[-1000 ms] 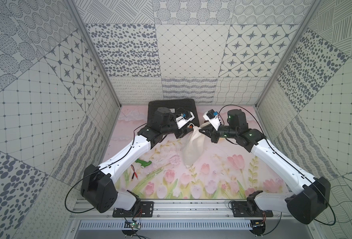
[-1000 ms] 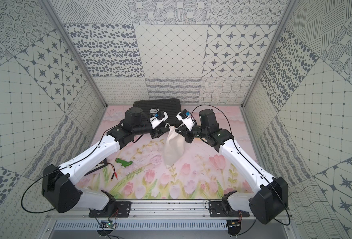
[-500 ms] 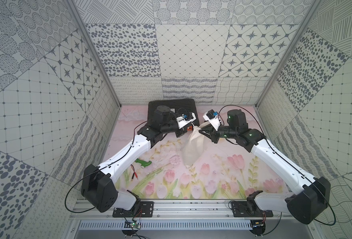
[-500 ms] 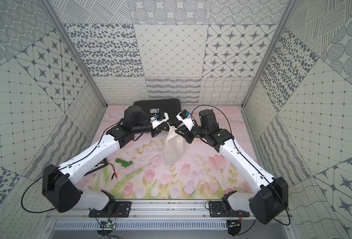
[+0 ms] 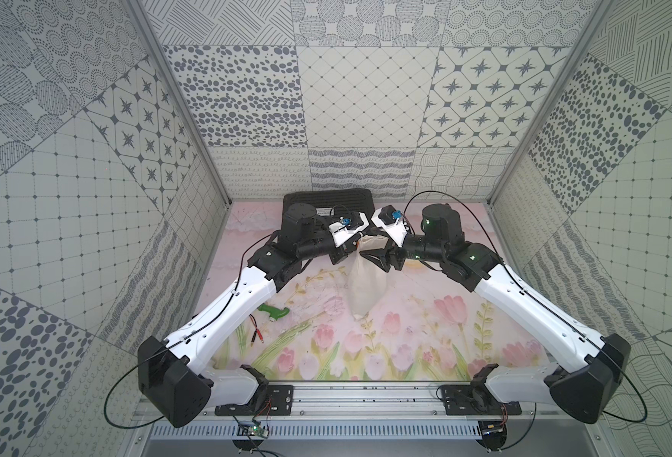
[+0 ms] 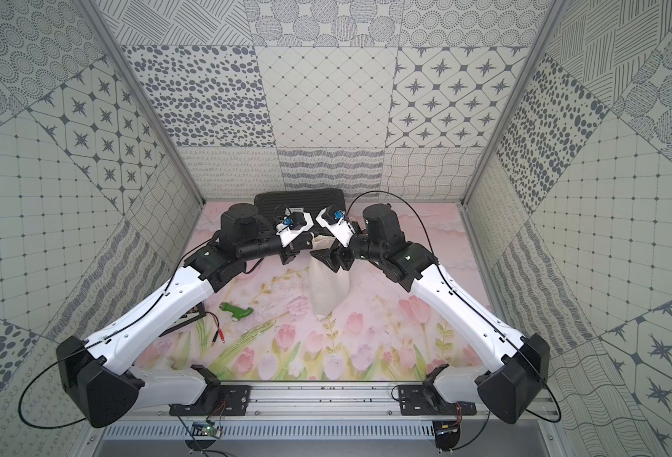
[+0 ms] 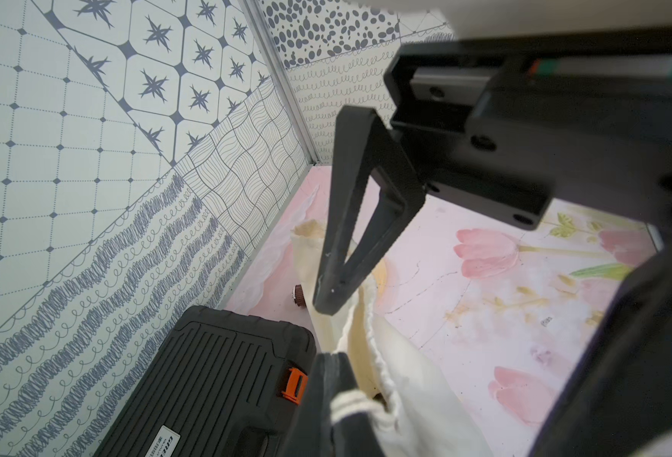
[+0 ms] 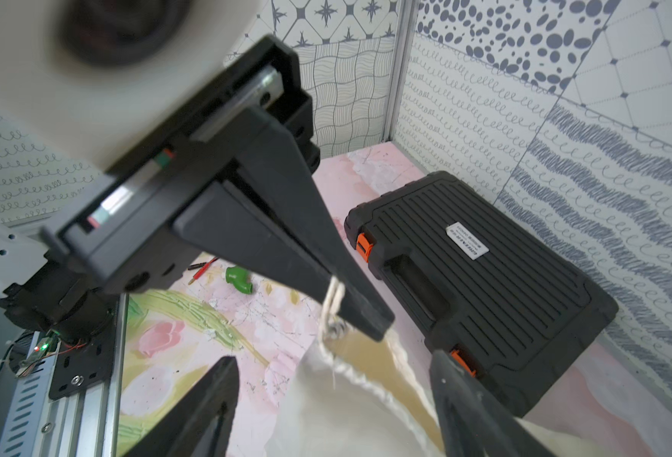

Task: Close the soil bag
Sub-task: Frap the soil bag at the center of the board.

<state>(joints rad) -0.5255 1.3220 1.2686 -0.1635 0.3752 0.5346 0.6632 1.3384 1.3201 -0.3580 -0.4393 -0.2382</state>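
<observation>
Release is noted at the jaws of the right gripper (image 8: 332,356), while the cord (image 8: 336,294) of the soil bag (image 5: 366,285), hung between the arms, is newly clamped by those of the left gripper (image 8: 362,316), so its open mouth is judged ready to be drawn.

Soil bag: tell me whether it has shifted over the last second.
No. In a top view the soil bag keeps its place: its lower tip lies over the same spot of the tulip mat, in front of the black case.

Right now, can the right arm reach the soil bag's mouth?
Probably yes: the right tool stands open astride the mouth of the soil bag, nothing between; the left tool pinches its cord.
</observation>
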